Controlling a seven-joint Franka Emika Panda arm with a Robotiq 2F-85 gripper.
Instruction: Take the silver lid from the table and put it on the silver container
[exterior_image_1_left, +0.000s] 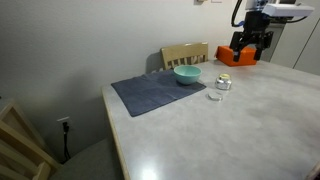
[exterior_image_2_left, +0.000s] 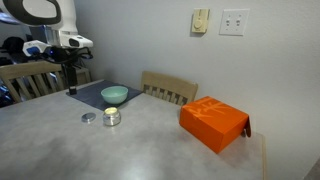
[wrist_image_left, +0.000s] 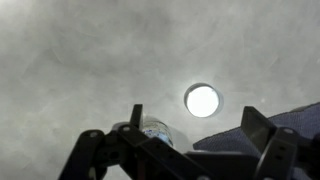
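Observation:
The silver lid lies flat on the grey table, a bright round disc in the wrist view. It also shows in both exterior views. The silver container stands upright just beside it, partly hidden by a finger in the wrist view. My gripper is open and empty, high above the table and apart from both.
A teal bowl sits on a grey-blue mat. An orange box lies near the table's edge. A wooden chair stands behind the table.

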